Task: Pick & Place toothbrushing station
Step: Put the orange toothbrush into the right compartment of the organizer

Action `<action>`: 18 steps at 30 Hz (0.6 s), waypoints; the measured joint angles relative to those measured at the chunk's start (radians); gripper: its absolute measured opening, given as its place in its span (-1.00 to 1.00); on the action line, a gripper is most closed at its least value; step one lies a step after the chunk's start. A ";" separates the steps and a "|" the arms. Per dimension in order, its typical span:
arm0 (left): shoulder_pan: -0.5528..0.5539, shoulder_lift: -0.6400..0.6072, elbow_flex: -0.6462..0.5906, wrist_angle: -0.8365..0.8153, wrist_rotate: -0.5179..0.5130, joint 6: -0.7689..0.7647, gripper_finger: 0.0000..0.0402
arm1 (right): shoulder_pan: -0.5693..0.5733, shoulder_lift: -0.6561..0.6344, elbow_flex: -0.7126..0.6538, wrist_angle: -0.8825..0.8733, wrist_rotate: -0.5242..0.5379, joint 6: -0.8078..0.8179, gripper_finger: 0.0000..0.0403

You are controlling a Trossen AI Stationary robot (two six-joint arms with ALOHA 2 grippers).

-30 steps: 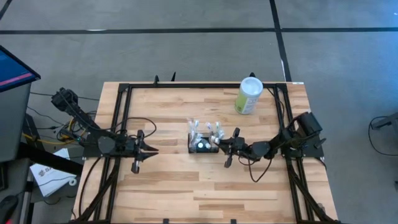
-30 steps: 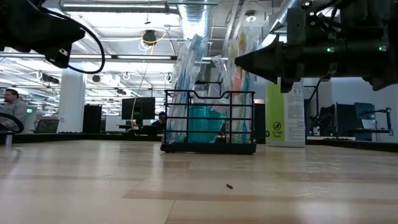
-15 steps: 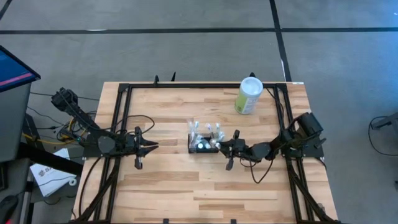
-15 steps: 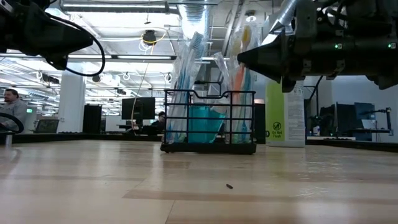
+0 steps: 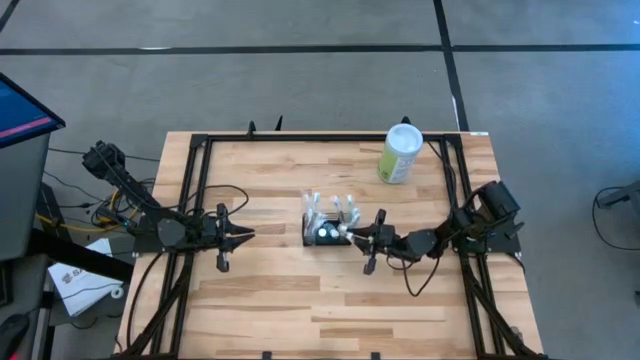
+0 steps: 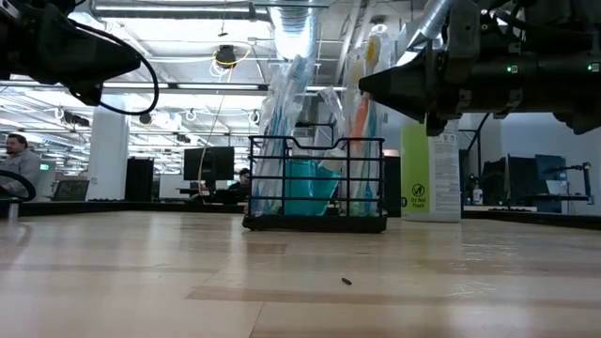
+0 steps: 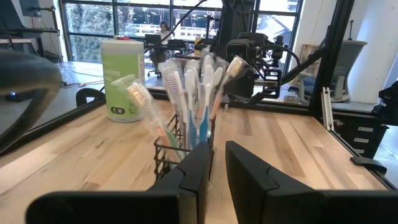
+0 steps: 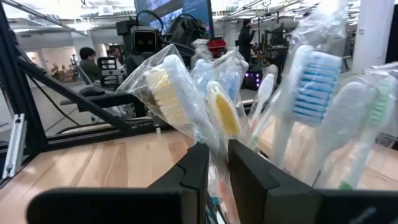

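Leftmost, the left gripper (image 5: 243, 237) hovered over the tabletop's (image 5: 280, 290) left side w/ fingers nearly closed, only a thin gap btwn them, holding nothing, well apart from the toothbrushing station (image 5: 326, 233). That black mesh caddy sat upright near the tabletop's centre, packed w/ wrapped toothbrushes (image 8: 314, 87). Just beside its right wall was the right gripper (image 5: 360, 237), fingers likewise nearly closed, gripping nothing; a pale-green canister (image 5: 401, 153) stood farther back-right.
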 joint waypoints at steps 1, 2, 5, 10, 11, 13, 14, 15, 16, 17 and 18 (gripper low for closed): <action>0.000 0.000 0.000 0.000 0.000 0.000 -0.76 | -0.003 0.000 0.000 -0.001 0.000 0.000 -0.74; 0.000 0.000 0.000 0.000 -0.001 0.000 -0.76 | -0.004 0.000 0.000 -0.001 0.000 0.000 -0.74; 0.000 0.000 0.000 0.000 -0.001 0.000 -0.76 | -0.014 0.000 0.000 0.003 -0.001 -0.002 -0.74; 0.000 0.000 0.000 0.000 0.000 0.000 -0.76 | -0.006 0.000 0.000 0.008 0.000 -0.058 -0.74; 0.000 0.000 0.000 0.000 0.000 0.000 -0.76 | -0.003 0.000 0.000 0.013 0.000 -0.074 -0.74; 0.000 0.000 0.000 0.000 -0.001 0.000 -0.76 | 0.006 -0.001 0.000 0.014 0.007 -0.100 -0.72; 0.000 0.000 0.000 0.000 0.000 0.000 -0.76 | 0.008 -0.004 0.000 0.013 0.022 -0.107 -0.70; 0.000 0.000 0.000 0.000 0.000 0.000 -0.76 | 0.012 -0.010 0.000 0.014 0.028 -0.114 -0.67; 0.000 0.000 0.000 0.000 0.000 0.000 -0.76 | 0.014 -0.016 0.000 0.014 0.030 -0.123 -0.63; 0.000 0.000 0.000 0.000 0.000 0.000 -0.76 | 0.016 -0.025 0.000 0.014 0.033 -0.130 -0.59; 0.000 0.000 0.000 0.000 0.000 -0.001 -0.76 | 0.017 -0.034 0.000 0.014 0.034 -0.133 -0.54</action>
